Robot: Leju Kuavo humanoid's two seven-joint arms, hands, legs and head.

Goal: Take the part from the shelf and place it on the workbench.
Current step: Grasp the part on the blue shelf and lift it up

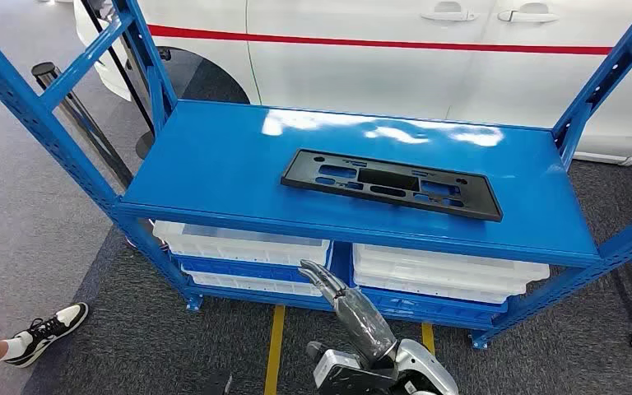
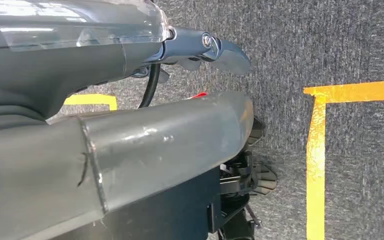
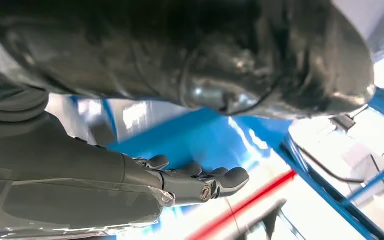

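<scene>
The part (image 1: 391, 183) is a long flat black plastic panel with several cut-outs. It lies flat on the top board of the blue shelf (image 1: 214, 156), right of its middle. My right hand (image 1: 341, 300) is raised in front of the shelf's lower level, below and left of the part and well apart from it. Its fingers are stretched out and hold nothing. The right wrist view shows that hand (image 3: 190, 180) with fingers apart before the blue shelf frame. My left hand (image 2: 170, 135) hangs over the grey carpet, holding nothing.
White plastic bins (image 1: 247, 245) (image 1: 448, 271) fill the shelf's lower level. Blue uprights (image 1: 41, 115) (image 1: 601, 82) flank the top board. A white car with a red stripe (image 1: 378, 58) stands right behind. A person's shoe (image 1: 49, 329) is at the lower left. Yellow lines (image 1: 274, 350) mark the carpet.
</scene>
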